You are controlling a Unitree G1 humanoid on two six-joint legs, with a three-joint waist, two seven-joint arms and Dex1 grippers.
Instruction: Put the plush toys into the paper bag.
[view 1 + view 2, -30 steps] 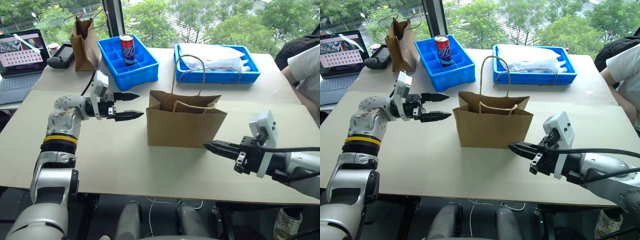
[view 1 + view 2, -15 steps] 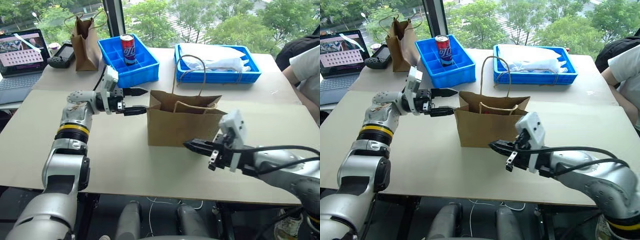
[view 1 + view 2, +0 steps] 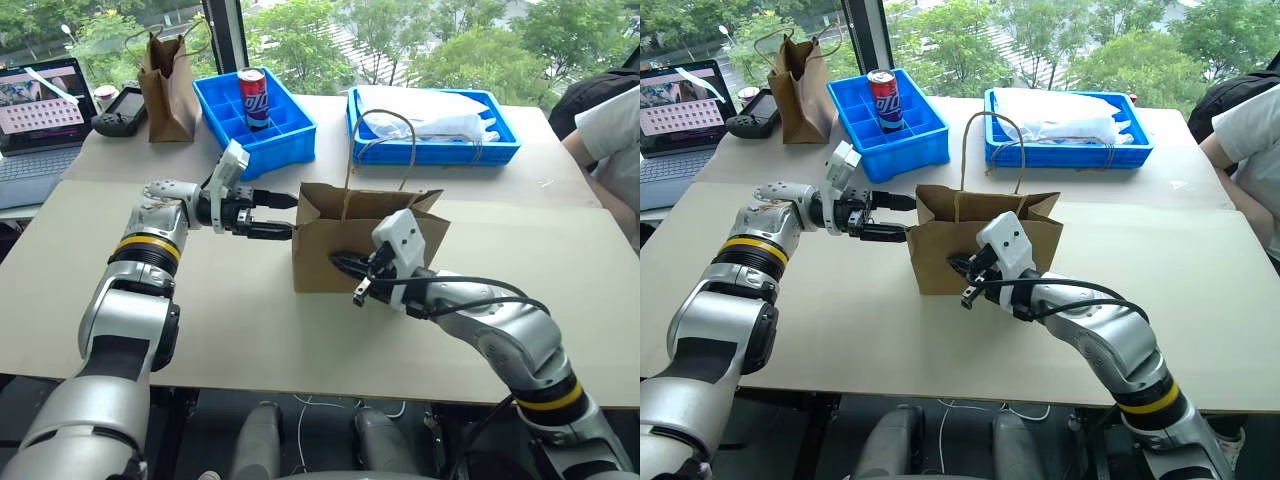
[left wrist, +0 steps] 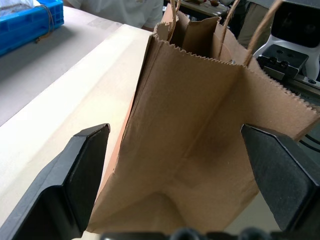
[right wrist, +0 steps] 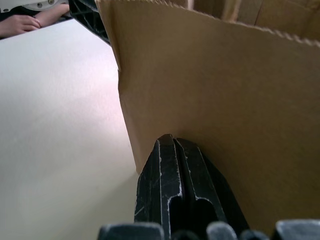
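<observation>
We are keeping the wide plain brown kraft paper bag (image 3: 345, 240) standing upright mid-table. At its nine o'clock side we are holding our left gripper (image 3: 279, 215) with fingers spread wide, straddling the bag's end. At six o'clock we are pressing our right gripper (image 3: 340, 264), fingers together, against the front wall, apparently touching. The plush toys are probably inside; we cannot tell.

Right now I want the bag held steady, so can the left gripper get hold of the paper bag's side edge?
Probably yes: the left gripper is open beside the paper bag, its side edge framed between the fingers, nothing between.
</observation>
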